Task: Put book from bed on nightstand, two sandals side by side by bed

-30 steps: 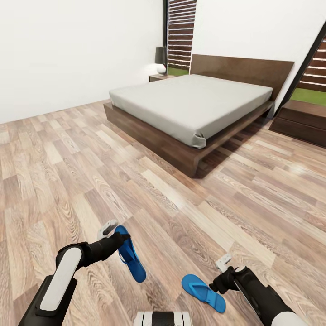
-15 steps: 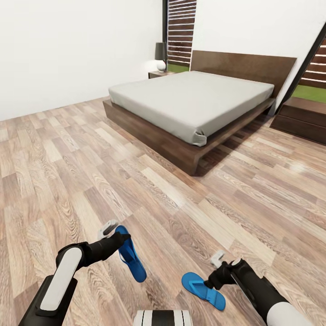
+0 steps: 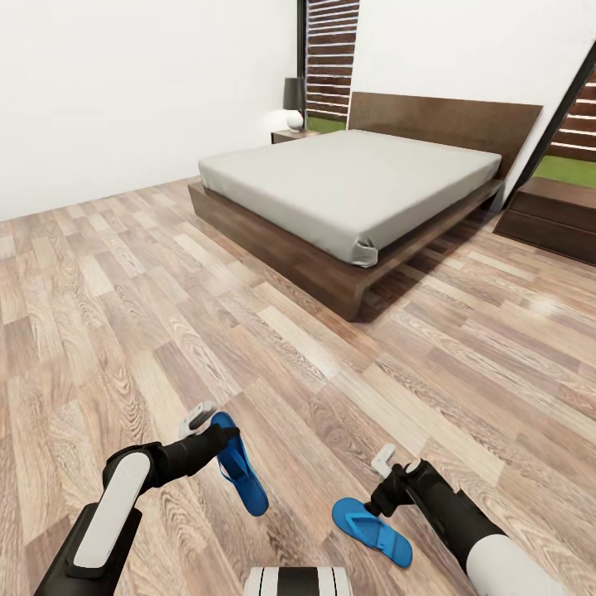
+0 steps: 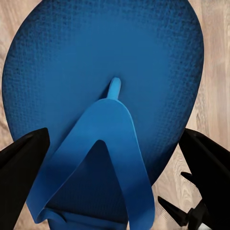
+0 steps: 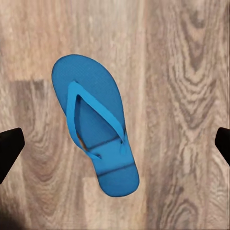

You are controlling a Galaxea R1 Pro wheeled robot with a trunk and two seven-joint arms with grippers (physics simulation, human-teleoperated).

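A bright blue sandal (image 3: 242, 473) hangs heel-down above the floor, with my left gripper (image 3: 211, 425) shut on its upper end. In the left wrist view that sandal (image 4: 103, 72) sits between the two dark fingers (image 4: 24, 158). The second sandal (image 3: 372, 531) lies flat on the wood floor, strap up. My right gripper (image 3: 382, 483) hovers open just above it, and the right wrist view shows this sandal (image 5: 96, 129) well apart from the fingertips (image 5: 9, 146). The bed (image 3: 348, 178) stands further back. A nightstand (image 3: 291, 135) is at its far side. The book is out of view.
A lamp (image 3: 293, 101) stands on the nightstand. A low dark brown cabinet (image 3: 550, 215) sits against the wall right of the bed. Wood-plank floor (image 3: 124, 273) stretches between me and the bed frame. My base (image 3: 296, 581) shows at the lower edge.
My right gripper has moved left and now hangs over the sandal on the floor. The left arm and its sandal have stayed put. The view shifted slightly at first.
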